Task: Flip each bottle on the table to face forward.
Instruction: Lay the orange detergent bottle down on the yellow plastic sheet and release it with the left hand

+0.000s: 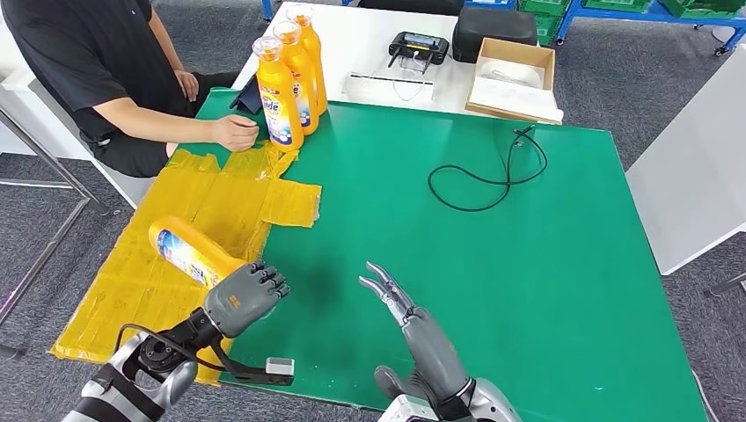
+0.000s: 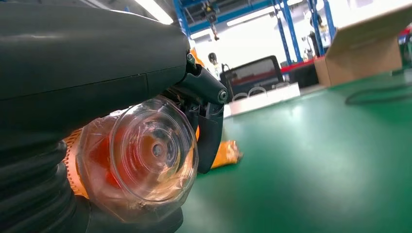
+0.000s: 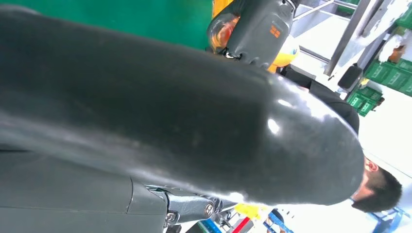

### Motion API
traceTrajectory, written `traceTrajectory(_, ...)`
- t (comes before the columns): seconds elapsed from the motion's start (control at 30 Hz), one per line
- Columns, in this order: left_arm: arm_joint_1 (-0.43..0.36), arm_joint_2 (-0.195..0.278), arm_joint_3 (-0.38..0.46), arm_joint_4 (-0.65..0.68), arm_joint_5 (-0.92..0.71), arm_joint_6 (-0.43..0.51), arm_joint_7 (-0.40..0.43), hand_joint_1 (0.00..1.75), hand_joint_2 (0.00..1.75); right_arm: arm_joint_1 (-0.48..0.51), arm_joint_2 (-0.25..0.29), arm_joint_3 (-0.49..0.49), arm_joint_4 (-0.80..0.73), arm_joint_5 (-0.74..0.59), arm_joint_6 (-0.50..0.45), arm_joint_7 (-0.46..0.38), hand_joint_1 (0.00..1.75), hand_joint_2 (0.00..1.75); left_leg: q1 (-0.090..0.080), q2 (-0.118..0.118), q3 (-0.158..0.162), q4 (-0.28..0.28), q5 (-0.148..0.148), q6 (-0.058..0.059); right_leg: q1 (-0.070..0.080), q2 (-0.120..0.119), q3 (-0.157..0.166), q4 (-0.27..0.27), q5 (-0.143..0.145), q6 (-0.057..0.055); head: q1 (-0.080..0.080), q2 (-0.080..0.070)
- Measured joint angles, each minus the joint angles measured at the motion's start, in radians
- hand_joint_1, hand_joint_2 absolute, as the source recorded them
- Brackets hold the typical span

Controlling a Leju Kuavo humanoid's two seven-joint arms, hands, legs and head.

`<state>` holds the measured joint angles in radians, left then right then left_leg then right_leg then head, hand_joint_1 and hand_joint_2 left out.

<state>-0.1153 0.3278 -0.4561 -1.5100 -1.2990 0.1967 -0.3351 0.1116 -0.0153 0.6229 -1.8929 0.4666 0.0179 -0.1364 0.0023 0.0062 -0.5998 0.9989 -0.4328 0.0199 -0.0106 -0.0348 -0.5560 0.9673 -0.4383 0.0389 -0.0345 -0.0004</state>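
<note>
Left hand [image 1: 246, 297], lower left of the head view, wrapped over the cap end of a bottle [image 1: 189, 251], fingers curled around its neck. Same grip in the left wrist view: clear cap [image 2: 145, 155] facing the camera, dark fingers [image 2: 206, 121] closed beside it, orange body behind. Bottle on its side in the air above yellow taped sheeting [image 1: 202, 220], base toward the upper left, label partly showing.

Right hand [image 1: 391, 294], lower centre of the head view, empty, fingers stretched out and slightly apart above the green tabletop [image 1: 528, 264], pointing toward the upper left. Well apart from the bottle and from the left hand. Much of the right wrist view taken up by the hand's own dark cover [image 3: 170, 121]; left hand on the bottle visible near the top centre there.

Further out, upper left of the head view: three upright orange bottles [image 1: 290, 75] in a tight row at the far edge of the green surface. Beside them a seated person's hand [image 1: 236, 132] resting on the sheeting. Upper centre: a loop of black cable [image 1: 484, 180] on the green. Beyond it, on a white table, a black controller [image 1: 418, 46], a dark case [image 1: 493, 22] and an open cardboard box [image 1: 515, 79].
</note>
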Motion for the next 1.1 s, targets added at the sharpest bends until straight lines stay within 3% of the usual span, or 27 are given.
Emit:
traceTrajectory(0.1,-0.013,0.008,-0.008,0.027,0.007,-0.005,-0.001,1.75,1.75,-0.003,-0.002,0.0,0.0,0.0,0.0,0.0,0.0,0.0,0.0,0.0,0.0,0.0,0.0,0.0,0.0,0.0,0.0,0.0,0.0,0.0,0.0,0.0)
traceTrajectory(0.13,-0.017,0.01,-0.01,0.036,0.01,-0.009,0.0,1.51,1.31,-0.004,-0.003,0.0,0.0,0.0,0.0,0.0,0.0,0.0,0.0,0.0,0.0,0.0,0.0,0.0,0.0,0.0,0.0,0.0,0.0,0.0,0.0,0.0)
traceTrajectory(0.23,-0.031,0.013,-0.017,0.068,0.02,-0.029,0.008,0.2,0.0,-0.008,-0.007,0.002,0.0,0.0,0.0,-0.002,0.0,0.0,0.0,0.0,0.0,0.0,0.0,0.0,0.0,0.0,0.0,0.0,0.0,0.0,0.0,0.0)
traceTrajectory(0.27,-0.036,0.014,-0.019,0.083,0.024,-0.037,0.014,0.0,0.0,-0.009,-0.008,0.002,0.0,0.0,0.0,-0.003,0.0,0.0,0.0,0.0,0.0,0.0,0.0,0.0,0.0,0.0,0.0,0.0,0.0,0.0,0.0,0.0)
traceTrajectory(0.47,-0.03,0.011,-0.02,0.112,0.168,-0.059,-0.03,0.0,0.0,-0.01,-0.017,0.003,0.0,0.007,-0.002,-0.007,0.0,0.0,0.0,0.0,0.0,0.0,0.0,0.0,0.0,0.0,0.0,0.0,0.0,0.0,0.0,0.0)
traceTrajectory(0.83,0.039,-0.039,-0.001,0.013,0.34,-0.081,-0.139,0.0,0.0,-0.01,-0.019,0.003,0.0,0.028,-0.004,-0.007,0.0,0.0,0.0,0.0,0.0,0.0,0.0,0.0,0.0,0.0,0.0,0.0,0.0,0.0,0.0,0.0)
traceTrajectory(0.93,0.09,-0.09,0.033,-0.057,0.567,-0.173,-0.188,0.0,0.0,-0.001,-0.019,0.002,-0.001,0.051,-0.016,-0.008,0.0,0.0,0.0,0.0,0.0,0.0,0.0,0.0,0.0,0.0,0.0,0.0,0.0,0.0,0.0,0.0)
traceTrajectory(1.0,0.127,-0.149,0.085,-0.136,0.826,-0.284,-0.2,0.0,0.0,0.016,-0.019,0.002,-0.006,0.066,-0.028,-0.011,0.0,0.0,0.0,-0.001,-0.001,0.0,0.0,0.0,0.0,0.0,0.0,0.0,0.0,0.0,0.0,0.0)
traceTrajectory(1.1,0.157,-0.249,0.192,-0.271,1.208,-0.447,-0.137,0.0,0.0,0.047,-0.019,-0.001,-0.017,0.074,-0.052,-0.014,0.0,0.0,-0.001,-0.001,-0.001,0.0,0.0,0.0,0.0,0.0,-0.001,0.0,0.0,0.0,0.0,0.0)
